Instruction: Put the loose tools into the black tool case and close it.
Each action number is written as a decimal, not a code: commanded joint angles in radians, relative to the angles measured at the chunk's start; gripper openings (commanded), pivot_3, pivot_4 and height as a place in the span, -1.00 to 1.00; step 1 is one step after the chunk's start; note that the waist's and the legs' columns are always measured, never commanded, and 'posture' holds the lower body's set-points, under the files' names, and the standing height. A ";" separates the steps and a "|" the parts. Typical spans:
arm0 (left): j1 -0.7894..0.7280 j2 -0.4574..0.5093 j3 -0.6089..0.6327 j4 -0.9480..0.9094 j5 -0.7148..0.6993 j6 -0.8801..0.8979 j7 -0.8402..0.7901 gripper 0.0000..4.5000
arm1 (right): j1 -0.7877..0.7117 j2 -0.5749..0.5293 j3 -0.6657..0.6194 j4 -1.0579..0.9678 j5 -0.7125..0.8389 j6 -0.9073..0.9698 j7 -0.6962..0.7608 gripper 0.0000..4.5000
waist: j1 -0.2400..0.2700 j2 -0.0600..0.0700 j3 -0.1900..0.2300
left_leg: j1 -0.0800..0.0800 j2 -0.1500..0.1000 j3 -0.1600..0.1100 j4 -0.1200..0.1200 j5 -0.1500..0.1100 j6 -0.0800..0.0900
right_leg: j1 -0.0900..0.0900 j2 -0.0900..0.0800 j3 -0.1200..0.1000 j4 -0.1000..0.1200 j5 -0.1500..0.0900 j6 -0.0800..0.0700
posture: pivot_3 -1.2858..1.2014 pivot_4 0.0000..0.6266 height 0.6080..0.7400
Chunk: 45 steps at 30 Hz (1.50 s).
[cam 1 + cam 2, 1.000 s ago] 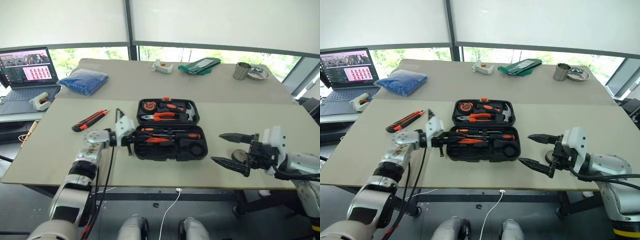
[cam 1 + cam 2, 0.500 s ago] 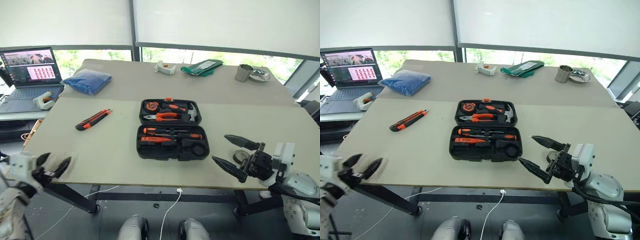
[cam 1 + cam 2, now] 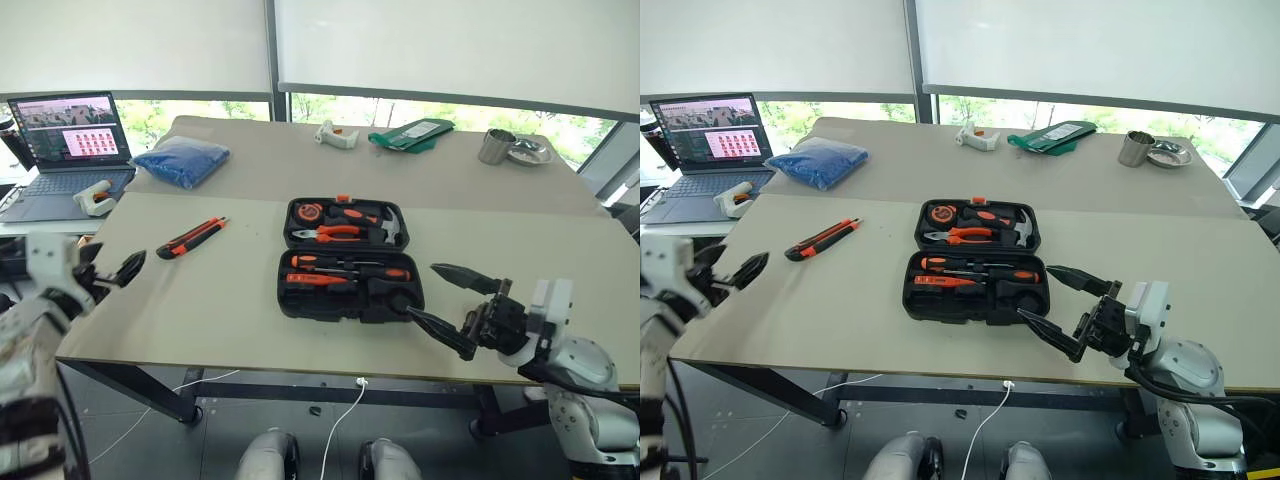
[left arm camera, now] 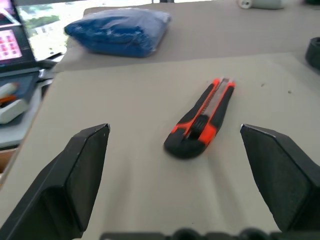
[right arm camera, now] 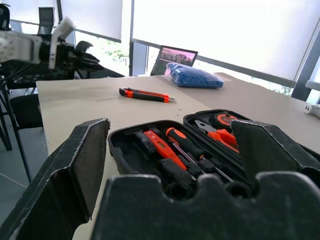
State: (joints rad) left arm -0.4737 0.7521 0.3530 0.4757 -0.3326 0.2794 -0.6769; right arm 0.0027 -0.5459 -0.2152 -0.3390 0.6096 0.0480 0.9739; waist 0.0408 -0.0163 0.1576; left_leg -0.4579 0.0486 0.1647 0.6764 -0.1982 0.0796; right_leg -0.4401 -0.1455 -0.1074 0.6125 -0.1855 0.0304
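The black tool case (image 3: 283, 300) lies open at the table's middle. Its back half holds pliers, a hammer and a tape measure, and its front half holds screwdrivers (image 3: 345, 262). An orange-and-black utility knife (image 3: 192, 238) lies loose on the table to the left of the case. My left gripper (image 3: 108, 268) hovers open at the table's left edge, pointing at the knife (image 4: 202, 119) from a short way off. By the case's front right corner my right gripper (image 3: 424, 291) is open and empty, facing the case (image 5: 120, 145).
A laptop (image 3: 70, 130) and a white object (image 3: 92, 198) sit on a side table at far left. On the back table are a blue bag (image 3: 182, 162), a white item (image 3: 333, 134), a green pouch (image 3: 410, 132), a metal cup (image 3: 493, 146) and a dish (image 3: 527, 150).
My left gripper left the case's front left side, opened, swung out past the table's left edge, and now faces the knife. The right gripper stayed open and edged slightly toward the case.
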 commanded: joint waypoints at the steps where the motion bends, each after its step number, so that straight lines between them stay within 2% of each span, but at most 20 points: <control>1: -0.212 0.011 -0.103 0.264 0.118 -0.089 -0.003 0.99 | -0.018 -0.009 -0.015 -0.051 0.001 0.002 -0.033 1.00 | -0.003 -0.001 0.000 | -0.001 0.000 0.000 0.000 0.001 -0.001 | 0.000 0.001 -0.001 0.000 0.001 0.000 | 0.03 -0.52 1.00; 5: -0.425 -0.030 -0.180 0.576 0.210 -0.182 0.026 0.99 | -0.010 -0.018 -0.026 -0.071 0.001 0.011 -0.058 1.00 | -0.011 -0.001 0.000 | -0.002 0.000 0.001 0.000 0.002 -0.002 | 0.003 0.001 -0.001 0.000 0.002 0.000 | 0.03 -0.52 1.00; 7: -0.490 -0.058 -0.204 0.675 0.243 -0.224 0.026 0.99 | -0.001 -0.024 -0.033 -0.085 0.001 0.015 -0.072 1.00 | -0.015 -0.001 0.000 | -0.002 0.000 0.001 0.000 0.002 -0.001 | 0.003 0.001 -0.001 0.001 0.001 0.001 | 0.03 -0.52 1.00; 15: -0.573 -0.132 -0.251 0.836 0.333 -0.230 0.076 0.99 | 0.057 -0.059 -0.073 -0.161 0.026 0.055 -0.115 1.00 | -0.030 -0.003 0.001 | -0.002 0.000 0.000 0.001 0.001 0.002 | 0.003 0.001 0.000 0.002 0.000 0.003 | 0.03 -0.52 1.00; 18: -0.567 -0.145 -0.249 0.851 0.345 -0.214 0.078 0.65 | 0.081 -0.069 -0.091 -0.189 0.037 0.070 -0.126 1.00 | -0.030 -0.003 0.001 | -0.002 0.001 0.000 0.002 0.000 0.002 | 0.003 0.001 0.000 0.003 0.000 0.003 | 0.03 -0.52 1.00; 21: -0.562 -0.149 -0.238 0.854 0.349 -0.231 0.093 0.12 | 0.102 -0.072 -0.108 -0.207 0.042 0.079 -0.133 1.00 | -0.028 -0.003 0.001 | -0.002 0.000 -0.001 0.002 0.000 0.002 | 0.003 0.001 0.000 0.003 0.000 0.003 | 0.03 -0.52 1.00; 26: -0.564 -0.140 -0.217 0.850 0.343 -0.241 0.071 -0.65 | 0.120 -0.071 -0.117 -0.219 0.048 0.085 -0.139 1.00 | -0.028 -0.004 0.001 | -0.002 0.000 -0.001 0.003 0.000 0.003 | 0.003 0.000 0.000 0.003 0.000 0.003 | 0.03 -0.52 1.00; 33: -0.580 -0.116 -0.165 0.832 0.299 -0.272 0.000 -0.65 | 0.096 -0.071 -0.093 -0.187 0.048 0.082 -0.120 1.00 | -0.028 -0.004 0.001 | -0.002 0.000 -0.001 0.004 0.000 0.003 | 0.003 0.000 0.000 0.003 0.000 0.003 | 0.03 -0.52 1.00; 36: -0.585 -0.098 -0.132 0.818 0.278 -0.292 -0.022 -0.33 | 0.086 -0.069 -0.084 -0.172 0.048 0.083 -0.109 1.00 | -0.029 -0.005 0.002 | -0.002 0.000 -0.001 0.004 0.000 0.003 | 0.003 0.000 0.000 0.003 0.000 0.003 | 0.03 -0.52 1.00; 43: -0.550 -0.064 -0.100 0.798 0.257 -0.332 -0.027 0.80 | 0.087 -0.061 -0.072 -0.159 0.048 0.082 -0.091 1.00 | -0.029 -0.005 0.002 | -0.002 0.000 -0.001 0.004 0.000 0.003 | 0.003 0.000 0.000 0.003 0.000 0.003 | 0.03 -0.52 1.00; 44: -0.536 -0.059 -0.114 0.799 0.272 -0.335 -0.022 0.93 | 0.085 -0.061 -0.069 -0.157 0.048 0.082 -0.089 1.00 | -0.029 -0.005 0.002 | -0.002 0.000 -0.001 0.004 0.000 0.003 | 0.003 0.000 0.000 0.003 0.000 0.003 | 0.03 -0.52 1.00; 45: -0.524 -0.055 -0.128 0.799 0.286 -0.341 -0.019 0.99 | 0.083 -0.061 -0.066 -0.155 0.049 0.083 -0.087 1.00 | -0.030 -0.005 0.002 | -0.002 0.000 -0.001 0.004 0.000 0.003 | 0.003 0.000 0.000 0.003 0.000 0.003 | 0.03 -0.52 1.00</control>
State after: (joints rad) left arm -1.0127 0.6809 0.2381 1.2963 -0.0655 -0.0405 -0.7042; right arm 0.0949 -0.6076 -0.2756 -0.4853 0.6423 0.1371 0.8790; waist 0.0110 -0.0208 0.1594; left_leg -0.4600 0.0487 0.1636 0.6800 -0.1983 0.0827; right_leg -0.4367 -0.1453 -0.1077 0.6162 -0.1855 0.0332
